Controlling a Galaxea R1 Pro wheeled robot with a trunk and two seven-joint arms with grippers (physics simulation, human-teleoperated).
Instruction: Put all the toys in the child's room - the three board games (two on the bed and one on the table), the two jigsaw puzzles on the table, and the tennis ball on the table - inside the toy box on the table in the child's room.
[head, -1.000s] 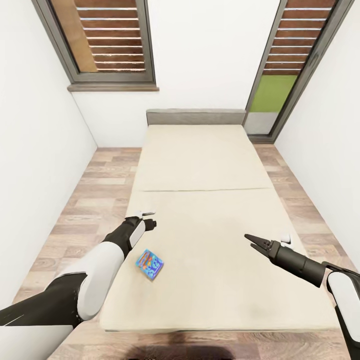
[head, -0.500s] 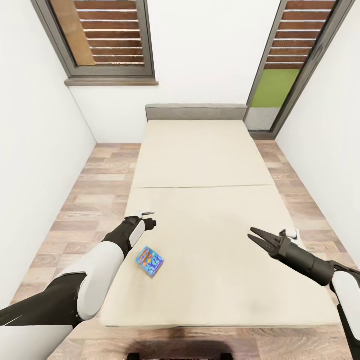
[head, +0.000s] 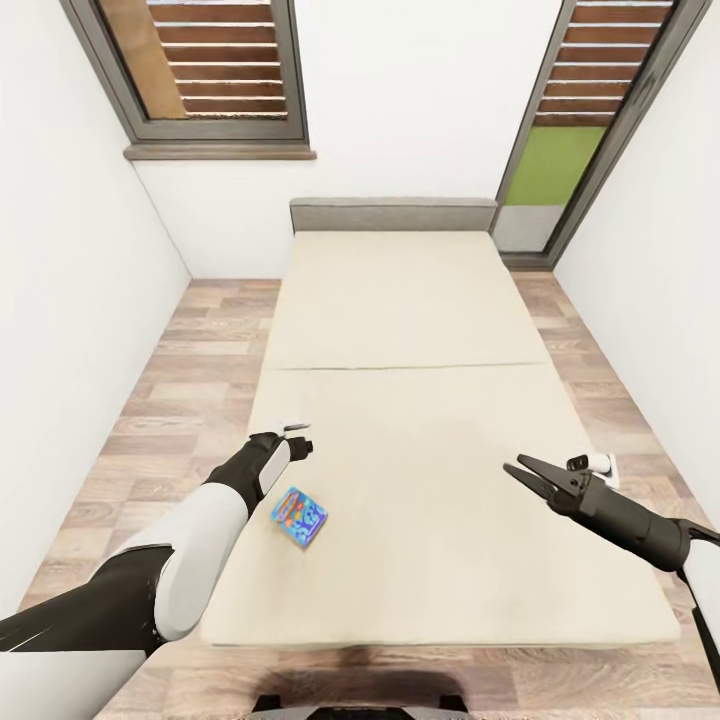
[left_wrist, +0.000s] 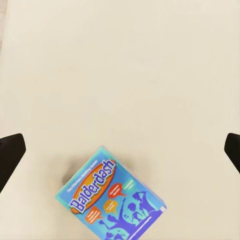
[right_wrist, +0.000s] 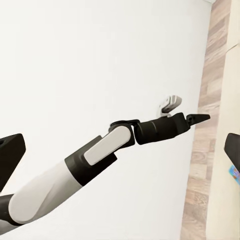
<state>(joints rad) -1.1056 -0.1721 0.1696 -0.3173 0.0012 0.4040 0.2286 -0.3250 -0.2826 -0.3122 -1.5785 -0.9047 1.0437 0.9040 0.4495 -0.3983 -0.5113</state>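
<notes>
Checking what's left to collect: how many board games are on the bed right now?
1: a blue Balderdash board game lies flat on the bed, near its foot, just by the left gripper. No second one is visible.

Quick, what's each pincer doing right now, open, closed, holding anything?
Left pincer: open, empty, above the board game on the bed.
Right pincer: open, empty.

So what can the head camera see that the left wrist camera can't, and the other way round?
Head camera alone: the whole bed, the windows, wood floor, and both arms with the left hand and right hand held over the mattress. Left wrist camera alone: the box's printed name, Balderdash, readable up close. Both: the blue game box lying flat on the cream mattress, not held by either hand.
</notes>
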